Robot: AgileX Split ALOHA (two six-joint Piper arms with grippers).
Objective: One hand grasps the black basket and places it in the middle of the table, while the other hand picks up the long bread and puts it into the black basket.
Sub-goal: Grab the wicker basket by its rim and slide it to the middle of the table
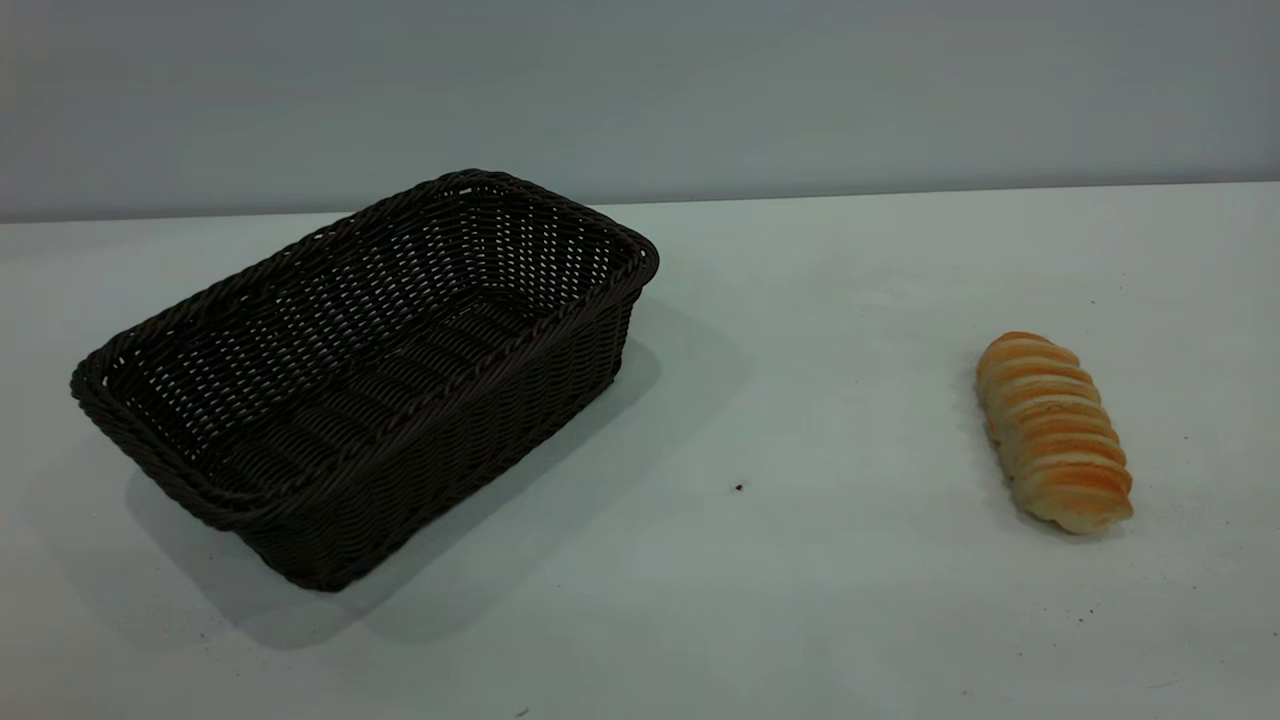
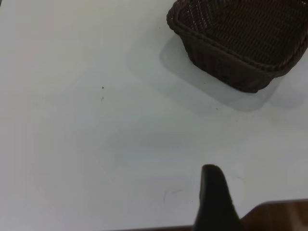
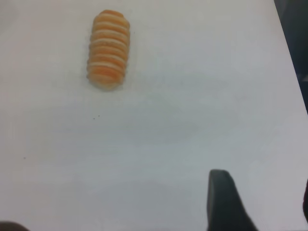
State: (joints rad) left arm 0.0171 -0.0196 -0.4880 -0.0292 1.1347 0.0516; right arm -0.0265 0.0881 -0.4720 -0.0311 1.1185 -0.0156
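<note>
1. The black basket [image 1: 365,375] stands upright on the table [image 1: 800,560], on the left side in the exterior view, set at an angle, with its opening facing up. It holds nothing. It sits left of the table's middle, so by my judgement the placing step is not yet done.

2. The long bread [image 1: 1055,432] lies on the right side of the table, ridged golden top upward, well apart from the basket. Nothing touches it.

3. Left pincer [image 2: 216,202]: only one dark finger shows in the left wrist view, over bare table and well short of the basket's near corner [image 2: 240,43]. It grasps nothing; it is open.

4. Right pincer [image 3: 226,202]: one dark finger shows in the right wrist view, over bare table, with the bread [image 3: 108,49] well ahead of it. It grasps nothing; it is partly open.

5. Neither arm appears in the exterior view, so both appear to be drawn back from the work area.

6. Judgement: each object lies on the side of the nearer arm, which suits the left pincer for the basket rim and the right for the bread.

7. Risk: the openwork rim offers a thin grip; the basket may tilt or swing if lifted by one edge.
</note>
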